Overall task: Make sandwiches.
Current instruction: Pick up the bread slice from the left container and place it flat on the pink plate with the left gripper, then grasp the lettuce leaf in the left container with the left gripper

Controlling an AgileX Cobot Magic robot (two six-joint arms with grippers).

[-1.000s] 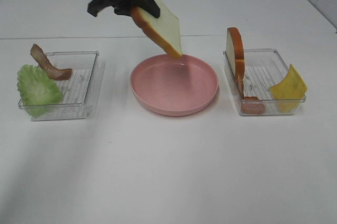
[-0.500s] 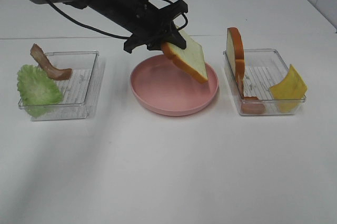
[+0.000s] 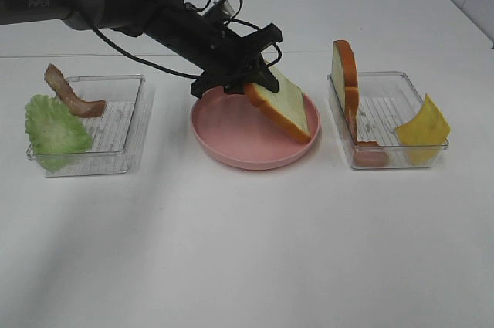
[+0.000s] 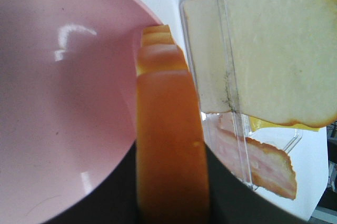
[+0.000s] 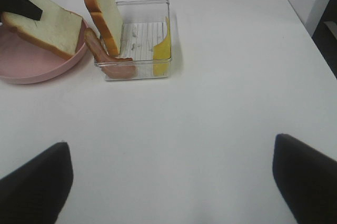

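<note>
My left gripper (image 3: 253, 81) reaches over the round pink plate (image 3: 224, 135) and is shut on a white bread slice (image 3: 282, 106) with an orange-brown crust. The slice hangs tilted, its low corner at the plate's right rim. The left wrist view shows its crust edge (image 4: 168, 145) over the plate (image 4: 63, 103). A second bread slice (image 3: 343, 73) stands in the right clear tray (image 3: 386, 81), with a red slice (image 3: 370, 155) and yellow cheese (image 3: 423, 127). Green lettuce (image 3: 54, 129) and brown bacon (image 3: 71, 96) lie on the left tray (image 3: 120, 123). My right gripper (image 5: 168, 182) is open over bare table.
The right wrist view shows the right tray (image 5: 139, 39) and the held slice (image 5: 45, 21) far from the right gripper's fingers (image 5: 31, 182). The left arm and its cables (image 3: 139, 11) stretch from the back left across to the plate.
The left arm has carried the bread slice down and to the right, from above the plate's back rim to low over the plate's right side.
</note>
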